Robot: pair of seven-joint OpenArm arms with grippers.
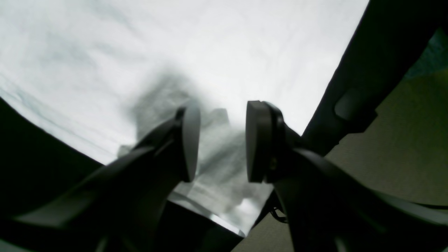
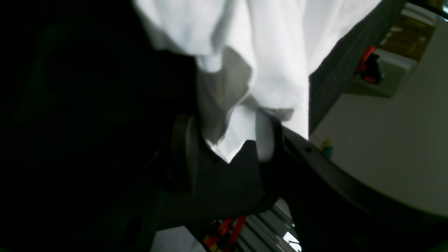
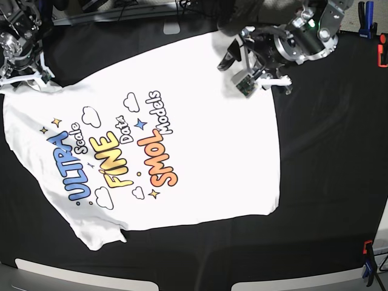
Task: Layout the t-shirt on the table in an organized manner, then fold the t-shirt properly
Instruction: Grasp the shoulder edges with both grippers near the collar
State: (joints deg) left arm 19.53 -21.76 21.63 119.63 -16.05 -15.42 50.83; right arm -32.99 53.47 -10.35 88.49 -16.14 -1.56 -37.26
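Note:
The white t-shirt lies spread on the black table, print side up and turned at an angle. My left gripper is over the shirt's top right edge. In the left wrist view it is open, with flat white cloth just under it. My right gripper is at the shirt's top left corner. In the right wrist view its jaws stand apart, with a bunch of white cloth hanging into the gap but not gripped.
A red clamp and a blue clamp sit at the table's right and top right edges, and another pair at the bottom right. Bare black cloth surrounds the shirt, widest on the right.

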